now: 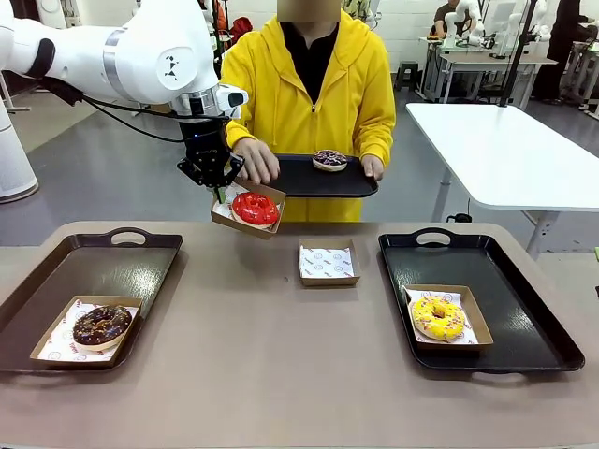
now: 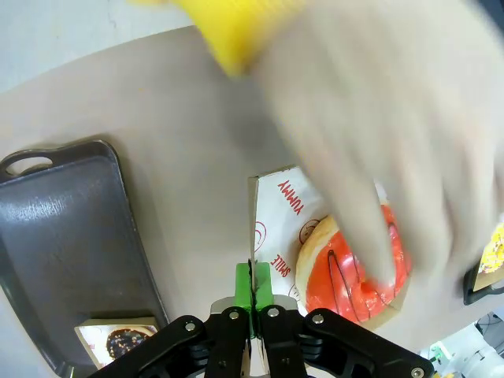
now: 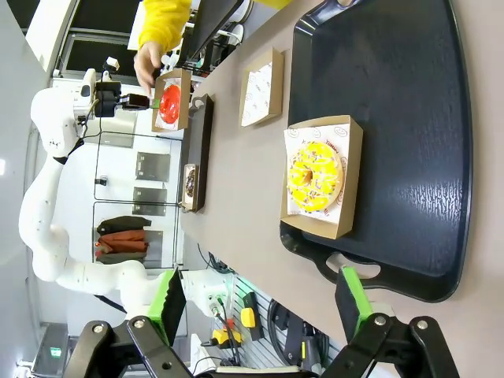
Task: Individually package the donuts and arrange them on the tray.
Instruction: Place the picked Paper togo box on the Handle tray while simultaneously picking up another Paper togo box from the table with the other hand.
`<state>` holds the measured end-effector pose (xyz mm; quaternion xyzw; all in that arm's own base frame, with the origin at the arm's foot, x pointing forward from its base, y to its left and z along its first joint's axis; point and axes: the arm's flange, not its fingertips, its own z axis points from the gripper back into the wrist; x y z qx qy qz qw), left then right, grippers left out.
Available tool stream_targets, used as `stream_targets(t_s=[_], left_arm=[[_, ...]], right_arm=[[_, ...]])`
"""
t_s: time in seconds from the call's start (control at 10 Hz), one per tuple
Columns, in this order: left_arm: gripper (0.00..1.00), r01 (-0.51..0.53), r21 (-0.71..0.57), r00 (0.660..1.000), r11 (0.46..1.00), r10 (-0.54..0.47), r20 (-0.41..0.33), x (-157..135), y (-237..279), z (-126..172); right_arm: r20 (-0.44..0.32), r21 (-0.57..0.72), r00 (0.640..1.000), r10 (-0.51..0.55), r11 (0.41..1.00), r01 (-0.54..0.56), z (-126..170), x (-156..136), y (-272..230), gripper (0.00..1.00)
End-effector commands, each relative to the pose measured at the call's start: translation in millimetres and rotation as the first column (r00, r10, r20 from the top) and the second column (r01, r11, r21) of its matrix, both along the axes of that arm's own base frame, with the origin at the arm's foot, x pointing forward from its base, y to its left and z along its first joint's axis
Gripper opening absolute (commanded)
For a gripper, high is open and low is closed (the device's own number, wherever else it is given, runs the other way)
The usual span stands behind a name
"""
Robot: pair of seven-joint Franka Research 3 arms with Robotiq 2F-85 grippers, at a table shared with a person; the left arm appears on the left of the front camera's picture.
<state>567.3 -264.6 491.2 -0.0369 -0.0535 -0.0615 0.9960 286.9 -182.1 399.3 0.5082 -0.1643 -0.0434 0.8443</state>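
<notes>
Two grippers: the left gripper (image 1: 217,190) pinches one edge of the cardboard box (image 1: 227,220) carrying the red donut (image 1: 255,209), raised over the far edge of the table (image 1: 281,374), beside a person's hand (image 1: 255,159). The right gripper (image 3: 261,303) holds its jaws spread away from the right tray (image 3: 409,118) and the yellow donut (image 3: 315,176). The table's near middle lies open.

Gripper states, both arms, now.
Left gripper: shut on the box holding the red donut.
Right gripper: open, empty.

Bare table (image 1: 271,365) was left open between the left tray (image 1: 103,267) and the right tray (image 1: 524,309) along the near edge. The far edge was obstructed by an empty box (image 1: 328,263), and above it by the left gripper (image 1: 222,192), its carried box (image 1: 236,223) and a person's hand (image 1: 255,161).
</notes>
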Motion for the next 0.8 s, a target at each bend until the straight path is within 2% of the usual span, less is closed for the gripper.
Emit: stream_targets(t_s=[0.0,0.7], left_arm=[[0.0,0.005,-0.006,1.0,1.0,-0.005,0.004,-1.8,1.7,2.2],[0.0,0.005,-0.006,1.0,1.0,-0.005,0.004,-1.8,1.7,2.2]], right_arm=[[0.012,0.016,1.0,-0.001,1.0,0.001,0.4,0.7,-1.5,1.0],[0.012,0.016,1.0,-0.001,1.0,0.001,0.4,0.7,-1.5,1.0]])
